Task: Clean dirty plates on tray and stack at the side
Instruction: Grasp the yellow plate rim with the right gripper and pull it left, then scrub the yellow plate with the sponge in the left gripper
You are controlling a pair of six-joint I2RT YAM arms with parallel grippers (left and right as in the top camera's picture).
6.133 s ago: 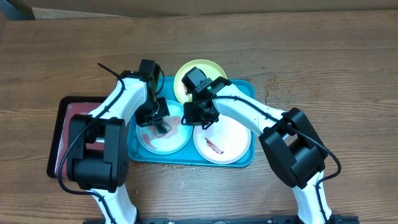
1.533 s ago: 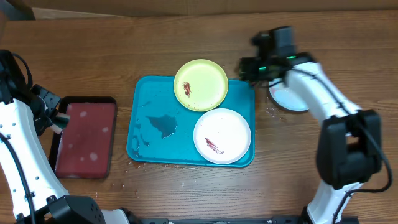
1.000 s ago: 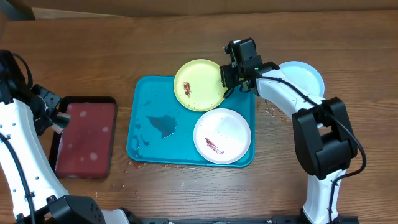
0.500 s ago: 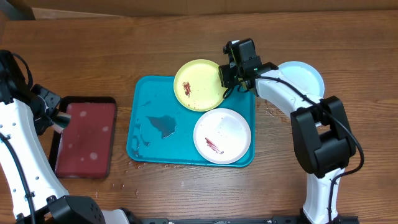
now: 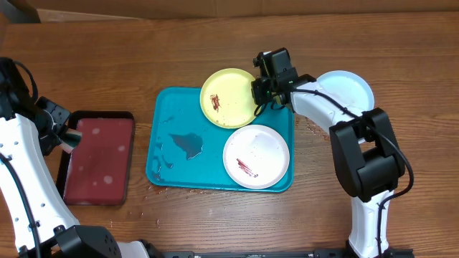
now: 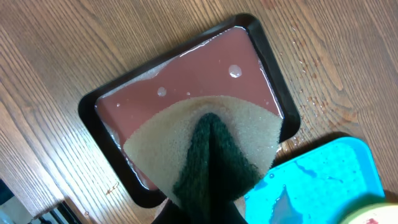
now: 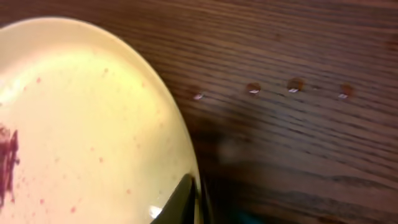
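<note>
The yellow-green plate (image 5: 228,96) with a red smear rests on the far rim of the blue tray (image 5: 172,154). My right gripper (image 5: 257,93) is shut on its right rim; in the right wrist view the fingers (image 7: 198,198) pinch the plate edge (image 7: 93,124). The white plate (image 5: 256,155), smeared, lies in the tray's right part. The light blue plate (image 5: 348,88) lies on the table to the right of the tray. My left gripper (image 5: 66,136) is shut on a tan and dark green sponge (image 6: 205,146) over the black tray (image 6: 109,99).
The black tray with dark red inside (image 5: 97,158) lies left of the blue tray and holds a film of water. A puddle (image 5: 188,143) sits in the blue tray's left half. Droplets dot the wood (image 7: 292,84) by the yellow-green plate.
My right gripper left the light blue plate on the table at the right, moved left to the yellow-green plate and closed on its rim. My left arm stays over the black tray.
</note>
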